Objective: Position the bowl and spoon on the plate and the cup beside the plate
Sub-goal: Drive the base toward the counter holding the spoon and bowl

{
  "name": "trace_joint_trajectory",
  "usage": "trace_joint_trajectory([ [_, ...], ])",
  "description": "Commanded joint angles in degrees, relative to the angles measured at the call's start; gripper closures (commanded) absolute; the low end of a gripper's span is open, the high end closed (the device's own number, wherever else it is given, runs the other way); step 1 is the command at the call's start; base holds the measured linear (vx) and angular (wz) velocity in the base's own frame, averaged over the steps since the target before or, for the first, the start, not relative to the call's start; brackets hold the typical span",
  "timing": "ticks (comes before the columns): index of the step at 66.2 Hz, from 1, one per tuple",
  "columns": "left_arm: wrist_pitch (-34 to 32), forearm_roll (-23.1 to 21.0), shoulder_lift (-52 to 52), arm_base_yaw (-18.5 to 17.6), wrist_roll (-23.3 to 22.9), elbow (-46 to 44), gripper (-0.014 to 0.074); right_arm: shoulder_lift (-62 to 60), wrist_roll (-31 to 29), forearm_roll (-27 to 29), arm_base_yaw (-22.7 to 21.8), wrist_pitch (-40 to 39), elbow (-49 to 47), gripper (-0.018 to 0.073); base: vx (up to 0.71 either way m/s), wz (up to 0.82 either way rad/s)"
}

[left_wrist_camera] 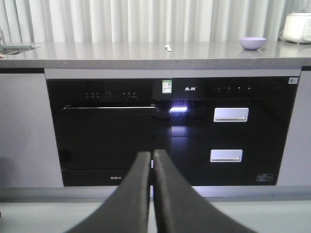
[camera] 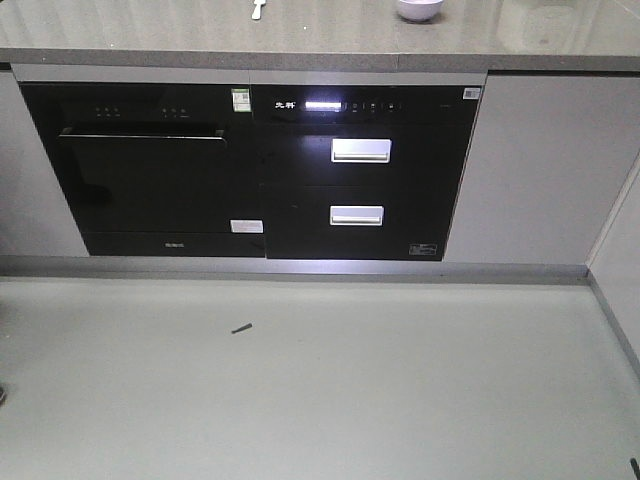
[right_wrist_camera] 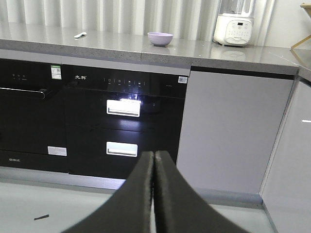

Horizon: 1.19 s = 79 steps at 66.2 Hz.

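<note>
A lavender bowl point(camera: 419, 9) stands on the grey countertop point(camera: 320, 40), also seen as the bowl point(left_wrist_camera: 252, 43) and the bowl point(right_wrist_camera: 160, 38). A small pale spoon point(camera: 258, 9) lies on the counter left of it; it shows as the spoon point(left_wrist_camera: 168, 47) and the spoon point(right_wrist_camera: 79, 35). The plate and the cup are out of view. My left gripper point(left_wrist_camera: 151, 155) is shut with nothing in it, in front of the black appliances and a little above counter height. My right gripper point(right_wrist_camera: 154, 155) is shut and empty too, at a similar height.
Below the counter are a black dishwasher point(camera: 150, 170) and a black drawer unit point(camera: 360, 170) with two silver handles. A white appliance point(right_wrist_camera: 234, 26) stands at the counter's right. A sink point(left_wrist_camera: 14, 47) lies at the far left. A dark scrap point(camera: 241, 327) lies on the floor.
</note>
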Motion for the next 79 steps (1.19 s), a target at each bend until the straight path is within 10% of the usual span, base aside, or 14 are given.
trace_joint_trajectory([
  [1,-3.93,-0.42,-0.81,-0.22,-0.37,-0.99,0.0603,-0.24,-0.22,-0.29,-0.28,-4.22,0.4,0.057,0.27,0.01],
  [79,-3.93,-0.42,-0.81,-0.22,-0.37,-0.99,0.0603,-0.24,-0.22,-0.29,-0.28,-4.22,0.4,0.057,0.23,-0.04],
])
